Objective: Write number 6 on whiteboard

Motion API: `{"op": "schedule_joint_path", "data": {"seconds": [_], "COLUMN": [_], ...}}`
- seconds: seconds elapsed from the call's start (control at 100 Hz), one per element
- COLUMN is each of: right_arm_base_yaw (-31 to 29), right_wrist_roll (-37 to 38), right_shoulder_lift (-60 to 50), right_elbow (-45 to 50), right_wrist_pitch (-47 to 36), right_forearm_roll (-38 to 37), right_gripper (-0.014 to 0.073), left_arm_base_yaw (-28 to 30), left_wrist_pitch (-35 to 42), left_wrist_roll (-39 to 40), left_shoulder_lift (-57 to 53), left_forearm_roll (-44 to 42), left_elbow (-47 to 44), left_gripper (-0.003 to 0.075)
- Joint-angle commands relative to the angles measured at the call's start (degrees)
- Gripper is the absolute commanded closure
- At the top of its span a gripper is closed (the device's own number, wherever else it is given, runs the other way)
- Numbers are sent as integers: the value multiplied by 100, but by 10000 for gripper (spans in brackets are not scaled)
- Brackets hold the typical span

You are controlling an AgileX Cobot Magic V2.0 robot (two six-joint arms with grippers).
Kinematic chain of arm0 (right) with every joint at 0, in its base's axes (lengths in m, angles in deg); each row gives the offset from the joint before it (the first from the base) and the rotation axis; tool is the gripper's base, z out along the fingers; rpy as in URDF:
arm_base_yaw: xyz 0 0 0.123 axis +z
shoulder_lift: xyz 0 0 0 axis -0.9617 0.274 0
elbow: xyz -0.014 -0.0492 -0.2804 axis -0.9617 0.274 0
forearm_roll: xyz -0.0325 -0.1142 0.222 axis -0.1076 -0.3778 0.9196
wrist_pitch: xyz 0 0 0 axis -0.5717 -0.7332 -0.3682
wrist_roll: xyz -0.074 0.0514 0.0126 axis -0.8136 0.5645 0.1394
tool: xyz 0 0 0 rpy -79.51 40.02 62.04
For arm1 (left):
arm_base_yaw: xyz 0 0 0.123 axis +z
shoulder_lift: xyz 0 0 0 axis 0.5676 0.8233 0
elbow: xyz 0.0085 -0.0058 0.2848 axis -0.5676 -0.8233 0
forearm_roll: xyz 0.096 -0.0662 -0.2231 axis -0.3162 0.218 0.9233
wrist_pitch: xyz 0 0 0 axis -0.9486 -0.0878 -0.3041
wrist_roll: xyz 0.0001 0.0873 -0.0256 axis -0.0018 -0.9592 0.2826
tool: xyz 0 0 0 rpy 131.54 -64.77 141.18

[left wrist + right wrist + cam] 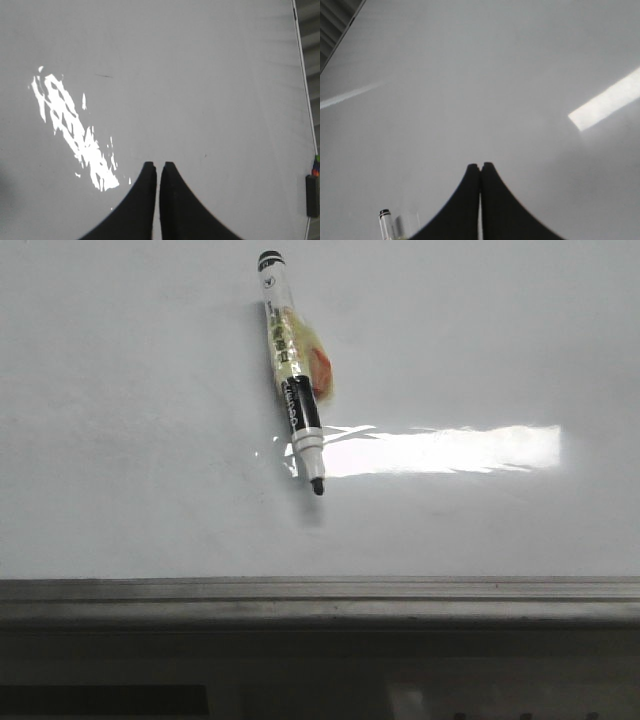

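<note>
The whiteboard [480, 340] fills the front view, glossy white, with no number 6 in any view. A black-and-white marker pen [292, 370] lies on it, wrapped in a yellowish label, its bare black tip pointing at the near edge. Neither gripper shows in the front view. My left gripper [159, 164] is shut and empty, hovering over bare whiteboard [200, 75]. My right gripper [481, 164] is shut and empty over the whiteboard [495, 75]; the marker's capped end [385, 222] shows just beside its finger.
A grey metal edge strip [320, 590] runs along the board's near side. A bright rectangular glare [450, 450] lies beside the marker tip. In the left wrist view a short faint mark [105, 76] sits on the board, and a small dark device [312, 195] lies beyond the board's edge [305, 100].
</note>
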Motion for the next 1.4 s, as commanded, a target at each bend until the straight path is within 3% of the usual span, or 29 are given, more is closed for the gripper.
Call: {"op": "schedule_joint_path", "data": {"seconds": [0.0,0.11,0.22,0.4,0.54,0.65,0.75,0.94,1.2,1.39], "right_arm_base_yaw": [-41,-41,-41,-41,-41,-41,-41,-41,-41,-41], "right_wrist_roll": [-428,-1229,-1888,-2048,-2048,-2048,-2048,-2048,-2048,-2048], "right_shoulder_lift": [-66,3,253,1035,1635,1930,1996,1996,1996,1996], "right_elbow": [-493,-843,-1187,-1569,-1786,-1924,-1976,-1976,-1976,-1976], "right_wrist_pitch": [180,679,1028,1547,1857,2002,1994,1994,1994,1994], "right_forearm_roll": [-233,-393,-481,-482,-482,-482,-482,-482,-482,-482], "right_gripper": [657,657,639,438,295,270,270,270,270,270], "left_arm_base_yaw": [-4,-4,-4,-4,-4,-4,-86,-1005,-3025,-3620], "left_wrist_pitch": [-223,-815,-1531,-2731,-3172,-3506,-3787,-3591,-2502,-1539], "left_wrist_roll": [18,9,9,-210,-1379,-2166,-2515,-2528,-2419,-1773], "left_shoulder_lift": [-129,134,620,1812,2791,3483,3902,4625,5729,6451], "left_forearm_roll": [-398,-796,-1831,-3578,-3598,-3294,-2731,-2216,-2216,-1866], "left_elbow": [30,275,758,1918,2843,3507,3849,4046,4046,4046], "left_gripper": [741,741,741,728,566,357,309,416,417,414]}}
